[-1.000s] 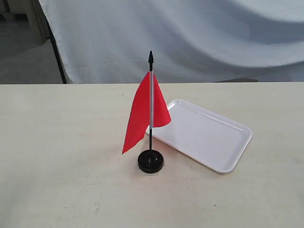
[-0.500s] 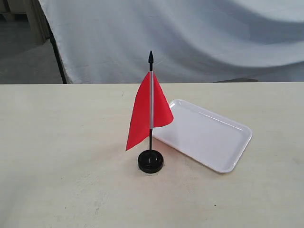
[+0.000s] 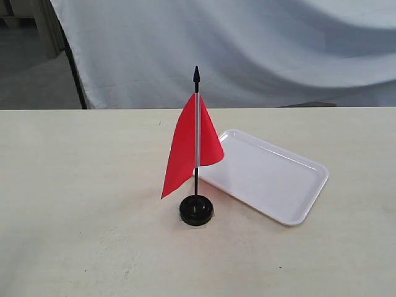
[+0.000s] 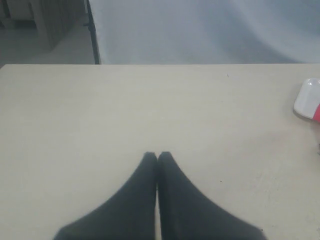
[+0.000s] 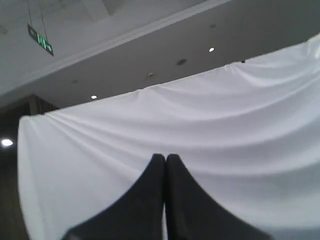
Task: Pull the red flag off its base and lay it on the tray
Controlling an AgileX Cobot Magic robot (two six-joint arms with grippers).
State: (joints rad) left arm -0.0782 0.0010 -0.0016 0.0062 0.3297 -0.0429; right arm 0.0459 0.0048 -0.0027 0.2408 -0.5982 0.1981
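The red flag (image 3: pixel 185 145) stands upright on its thin pole in the round black base (image 3: pixel 196 210) near the middle of the table. Just right of it and slightly behind lies the white tray (image 3: pixel 272 176), with nothing in it. Neither arm shows in the exterior view. My left gripper (image 4: pixel 157 155) is shut with nothing in it, low over bare tabletop, and a corner of the tray (image 4: pixel 306 97) with a sliver of red flag (image 4: pixel 317 113) shows at the frame's edge. My right gripper (image 5: pixel 165 157) is shut and empty, aimed up at the white backdrop.
The pale wooden table (image 3: pixel 74 185) spreads wide on all sides of the flag. A white cloth backdrop (image 3: pixel 247 49) hangs behind the table's far edge, with a dark stand leg (image 3: pixel 74 74) at its left.
The flag's cloth has swayed slightly, its lower corner shifting a little. The pole, base and tray have stayed put.
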